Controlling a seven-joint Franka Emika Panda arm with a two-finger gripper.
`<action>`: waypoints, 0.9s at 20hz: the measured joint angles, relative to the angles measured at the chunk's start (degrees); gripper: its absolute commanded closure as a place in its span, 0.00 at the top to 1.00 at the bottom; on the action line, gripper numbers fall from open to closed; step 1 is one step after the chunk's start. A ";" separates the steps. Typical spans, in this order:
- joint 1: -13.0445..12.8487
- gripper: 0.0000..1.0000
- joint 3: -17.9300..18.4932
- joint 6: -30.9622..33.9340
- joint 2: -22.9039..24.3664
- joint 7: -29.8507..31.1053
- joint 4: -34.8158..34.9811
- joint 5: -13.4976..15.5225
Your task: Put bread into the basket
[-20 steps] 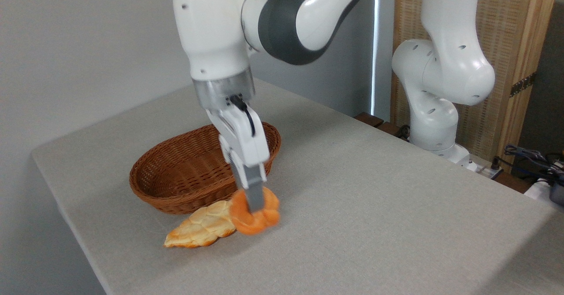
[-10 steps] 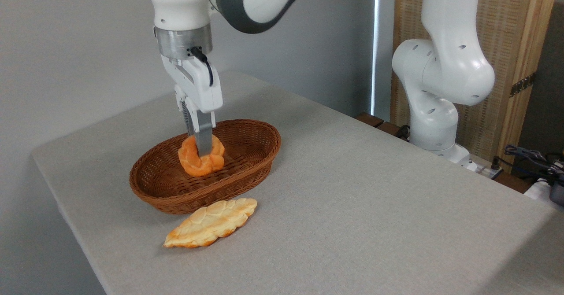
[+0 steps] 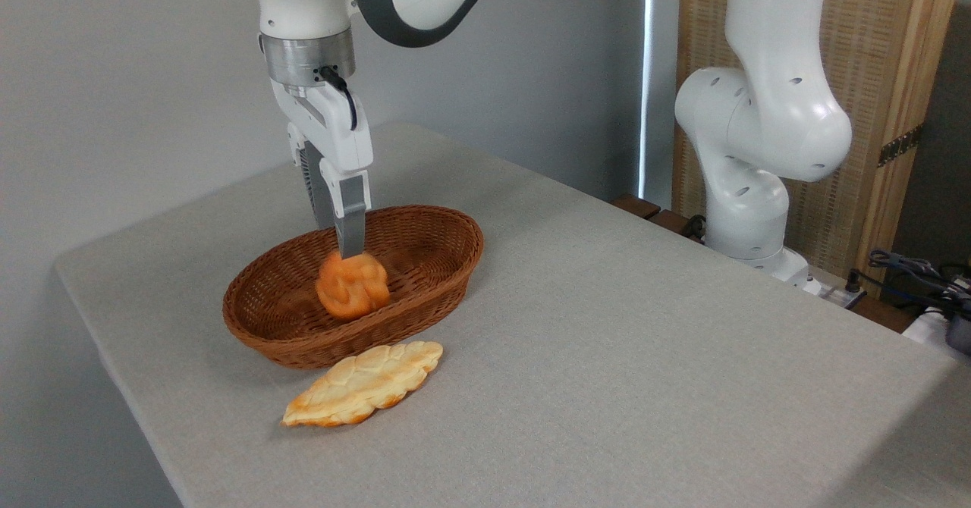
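The bread (image 3: 353, 286), a small deep-orange knotted bun, lies inside the brown woven wicker basket (image 3: 432, 277), left of its middle. My gripper (image 3: 337, 241) hangs straight above the bun, pointing down. Its jaws stand apart and open, and the near fingertip (image 3: 350, 249) sits just at the bun's top. Nothing is held between the fingers.
A longer, pale, leaf-shaped loaf (image 3: 364, 384) lies on the grey table (image 3: 622, 356) just in front of the basket. The arm's white base (image 3: 758, 152) stands at the table's far right edge. Cables lie beyond that edge at the right.
A second ago the gripper held the bun in the air over the pale loaf's right end. It carried it up and left over the basket. The fingers have now parted and the bun has dropped into the basket.
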State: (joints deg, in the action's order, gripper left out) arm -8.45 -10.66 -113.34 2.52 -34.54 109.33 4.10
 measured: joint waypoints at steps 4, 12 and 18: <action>0.57 1.00 2.48 2.01 0.22 0.21 -0.64 -0.48; 1.81 1.00 16.42 7.26 2.67 -0.30 -6.28 -0.84; 1.59 1.00 17.84 8.26 2.97 -3.04 -6.28 -0.83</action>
State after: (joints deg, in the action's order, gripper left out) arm -6.86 7.19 -105.07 5.49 -37.57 103.05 3.26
